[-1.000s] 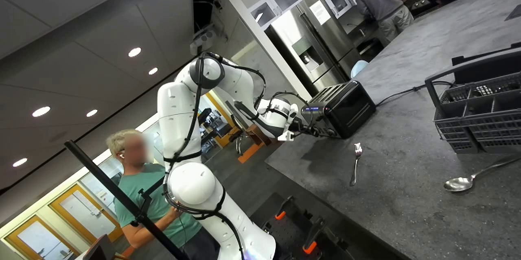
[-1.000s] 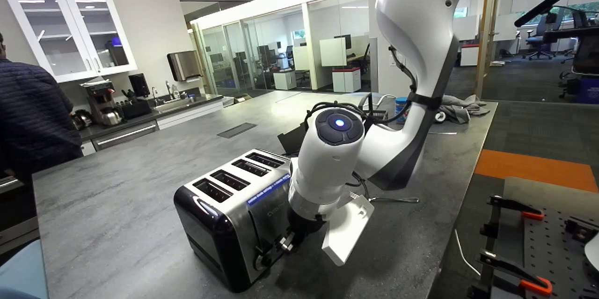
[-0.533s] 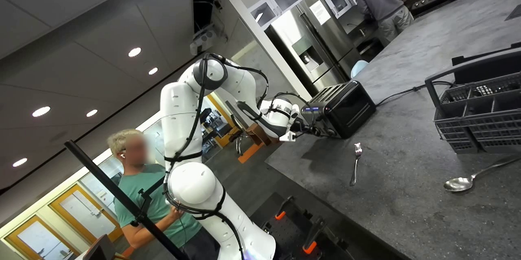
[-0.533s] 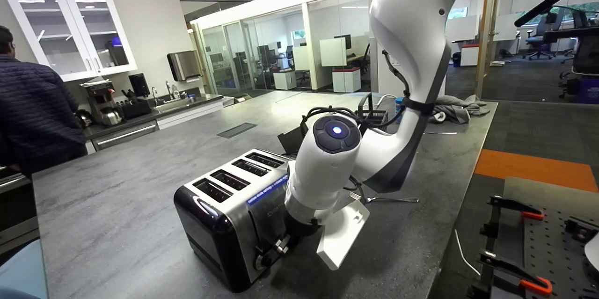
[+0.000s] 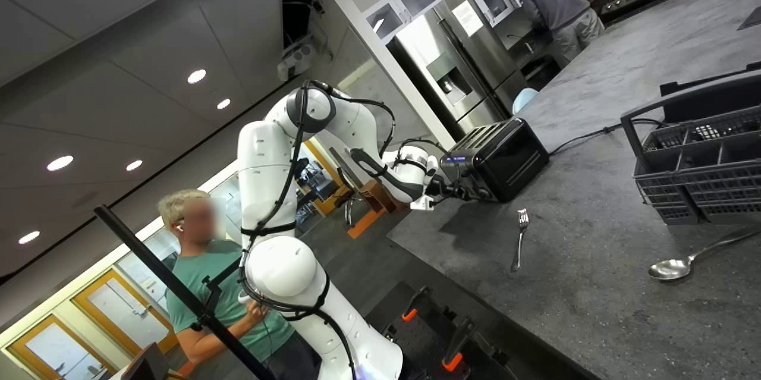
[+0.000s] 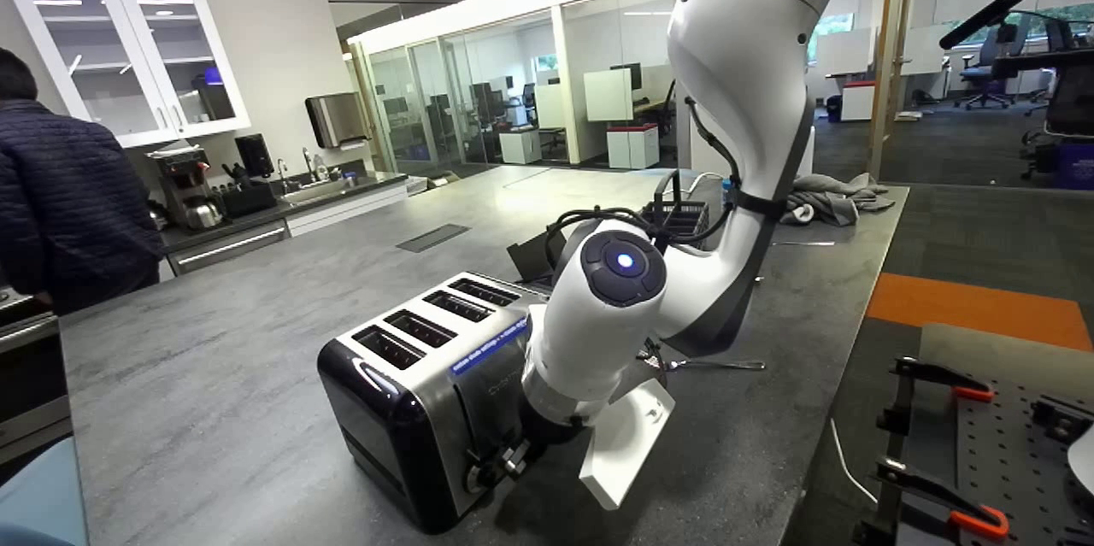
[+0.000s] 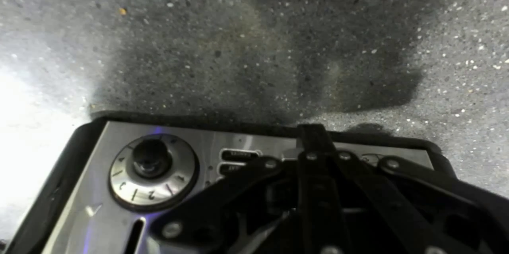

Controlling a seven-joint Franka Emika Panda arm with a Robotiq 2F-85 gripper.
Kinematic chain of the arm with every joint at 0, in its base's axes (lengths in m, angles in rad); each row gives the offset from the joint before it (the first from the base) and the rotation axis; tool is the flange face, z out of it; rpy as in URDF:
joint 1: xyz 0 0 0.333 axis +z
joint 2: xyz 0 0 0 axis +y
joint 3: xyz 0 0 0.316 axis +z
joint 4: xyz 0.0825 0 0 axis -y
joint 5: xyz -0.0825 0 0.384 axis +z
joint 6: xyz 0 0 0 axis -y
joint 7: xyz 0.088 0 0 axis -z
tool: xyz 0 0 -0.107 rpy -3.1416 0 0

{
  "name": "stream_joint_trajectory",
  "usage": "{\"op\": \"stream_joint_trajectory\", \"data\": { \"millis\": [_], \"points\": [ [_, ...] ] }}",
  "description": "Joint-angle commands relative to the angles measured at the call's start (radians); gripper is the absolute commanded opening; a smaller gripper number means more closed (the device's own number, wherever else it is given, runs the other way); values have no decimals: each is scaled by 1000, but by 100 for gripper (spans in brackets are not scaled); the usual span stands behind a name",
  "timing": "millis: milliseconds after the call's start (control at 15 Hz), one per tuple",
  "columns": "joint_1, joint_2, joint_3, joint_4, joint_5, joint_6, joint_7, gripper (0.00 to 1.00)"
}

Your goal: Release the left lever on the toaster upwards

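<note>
Since the frame of a second ago, the robot's wrist (image 6: pixel 585 332) has sunk a little, carrying the gripper (image 7: pixel 318 142) lower along the front of the toaster (image 6: pixel 414 418), which has not shifted. That gripper is clenched, its fingers (image 7: pixel 316 136) drawn together with nothing to be seen between them; whether the tips touch the toaster's face or sit just off it I cannot tell. In the wrist view they show over the toaster's bottom edge, beside some buttons (image 7: pixel 240 155) and well apart from the dial (image 7: pixel 153 178) at the opposite end. The left lever is masked there by the dark gripper, and in an exterior view its slot (image 6: pixel 466 418) runs down to where dark shapes merge near the fingertips, so its height is unsure; I take it to be down, since the job is to send it up. My judgement is that the step in hand is getting the tips beneath that lever; the next move calls for sure contact from below, then a steady push up along the slot, gentle enough not to tip the toaster. Farther out, the toaster stands upright on the grey surface (image 5: pixel 594 219), a fork (image 5: pixel 520 237) lying near it, the spoon (image 5: pixel 672 269) and dark basket (image 5: pixel 719 190) well apart.
</note>
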Motion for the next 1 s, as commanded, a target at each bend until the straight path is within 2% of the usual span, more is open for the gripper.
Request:
{"op": "stream_joint_trajectory", "data": {
  "millis": [0,533,933],
  "points": [
    [31,11,-17,27,-86,-31,105,0],
    [36,37,-18,38,-127,-63,163,0],
    [33,39,-17,51,-209,-71,270,0]
  ]
}}
